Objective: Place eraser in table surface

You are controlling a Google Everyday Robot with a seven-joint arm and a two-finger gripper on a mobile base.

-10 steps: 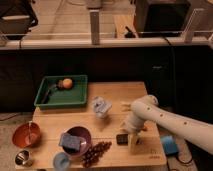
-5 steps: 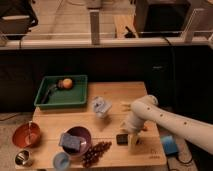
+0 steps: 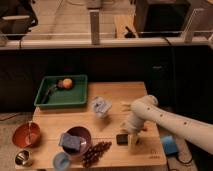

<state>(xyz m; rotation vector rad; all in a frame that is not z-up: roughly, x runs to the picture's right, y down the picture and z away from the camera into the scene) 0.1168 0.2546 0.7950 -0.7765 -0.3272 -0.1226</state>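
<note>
A small, flat, matte black eraser (image 3: pixel 121 139) is seen lying on the light wooden table surface (image 3: pixel 115 95), just left of the gripper (image 3: pixel 133 141), lowered to the board near its front right edge.

One white arm comes in from the lower right edge and slopes up and to the left, ending in a rounded wrist joint at its highest point. From that joint the wrist turns steeply downward, so the gripper (image 3: pixel 131 140) points at the worktop (image 3: pixel 120 97) and sits low over its right front part. How the jaws stand cannot be told from this view
</note>
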